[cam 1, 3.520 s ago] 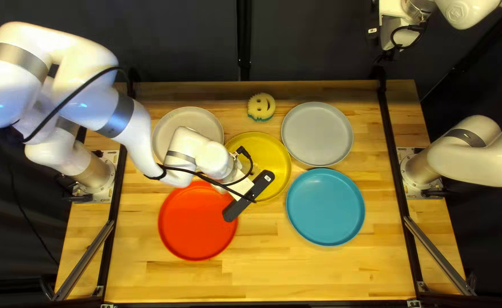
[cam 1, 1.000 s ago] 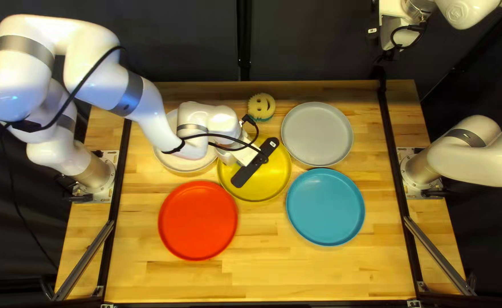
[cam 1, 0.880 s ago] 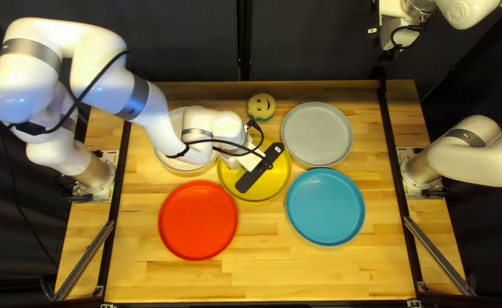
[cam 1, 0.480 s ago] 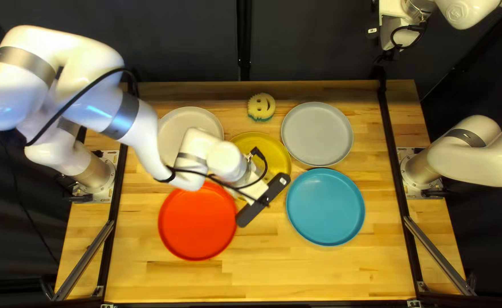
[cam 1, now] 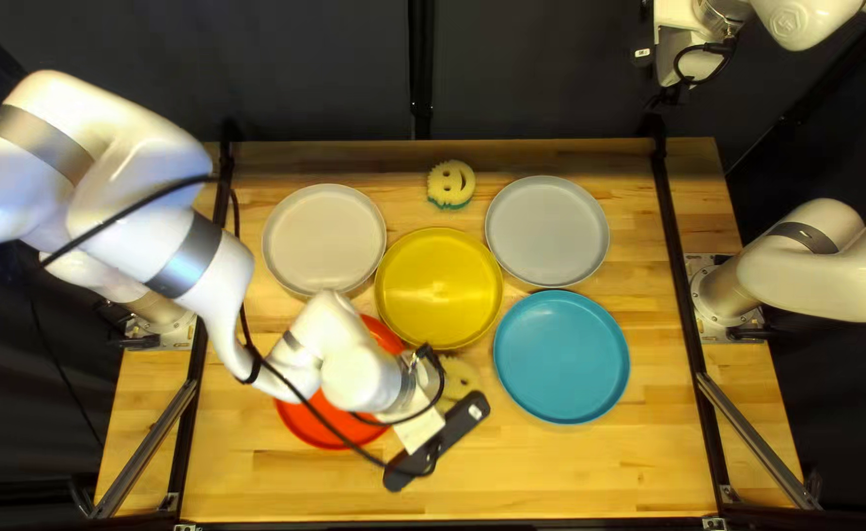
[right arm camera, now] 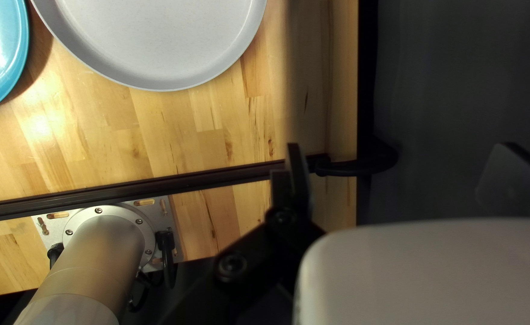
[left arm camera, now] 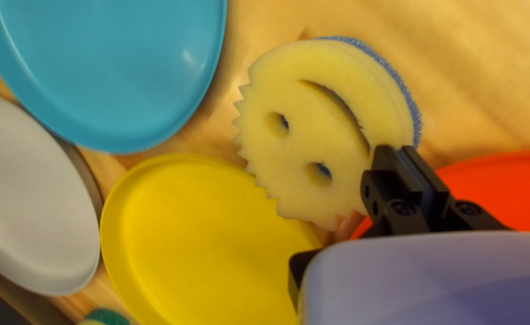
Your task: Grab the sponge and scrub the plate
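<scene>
In the top left view my left gripper (cam 1: 425,393) hangs over the table nearer than the yellow plate (cam 1: 439,287), its fingertips hidden. Its wrist view shows the left gripper (left arm camera: 399,154) shut on the rim of a yellow smiley sponge (left arm camera: 295,132) with blue backing, held above the table. From above, part of that sponge (cam 1: 460,378) shows beside the gripper. Past it lie the yellow plate (left arm camera: 199,235) and blue plate (left arm camera: 126,66). The raised right gripper (cam 1: 671,90) is at the far side; in its wrist view the right gripper (right arm camera: 403,171) is open, nothing between its fingers.
A second smiley sponge (cam 1: 451,184), green underneath, lies at the table's far side between a white plate (cam 1: 325,239) and a grey plate (cam 1: 548,231). The left arm partly covers the red plate (cam 1: 305,425). A blue plate (cam 1: 562,357) sits on the right.
After passing back over the yellow plate, my left gripper has come toward the near edge. The held sponge now shows beside it, and the yellow plate is uncovered. The right arm has stayed still.
</scene>
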